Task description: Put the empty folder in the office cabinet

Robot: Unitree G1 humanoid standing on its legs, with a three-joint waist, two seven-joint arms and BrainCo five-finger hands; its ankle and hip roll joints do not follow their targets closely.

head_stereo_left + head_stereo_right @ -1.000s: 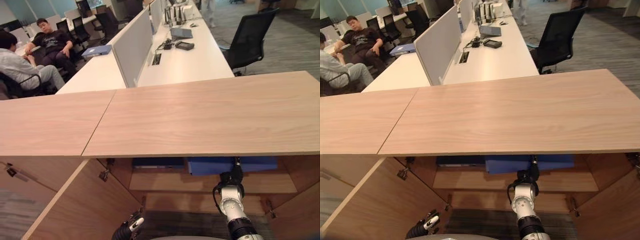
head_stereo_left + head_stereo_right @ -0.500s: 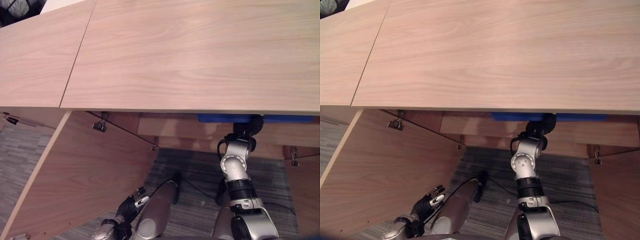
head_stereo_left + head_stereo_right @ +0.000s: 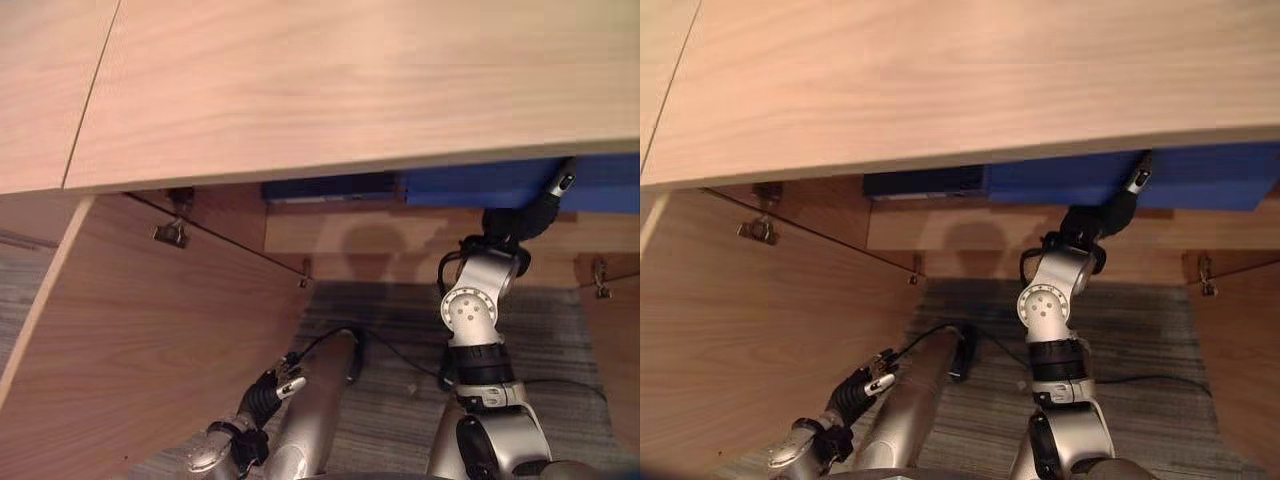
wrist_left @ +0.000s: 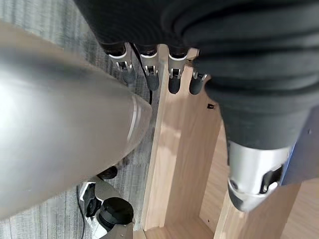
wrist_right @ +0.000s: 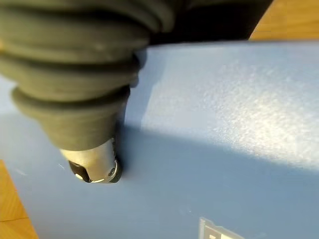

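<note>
Warm dim light, blurred wrist close-ups

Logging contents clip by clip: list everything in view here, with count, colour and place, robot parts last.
Cabinet top: one, light wood, across the upper view.
Cabinet doors: two, light wood, swung open on the robot's left and right.
Blue folder: one, blue, on the shelf under the top, at the right.
Dark folder: one, dark blue, on the same shelf, left of the blue one.
Carpet: grey, in front of the cabinet.
Left hand: low, fingers relaxed, holding nothing.
Right hand: raised against the blue folder; grip unclear.
</note>
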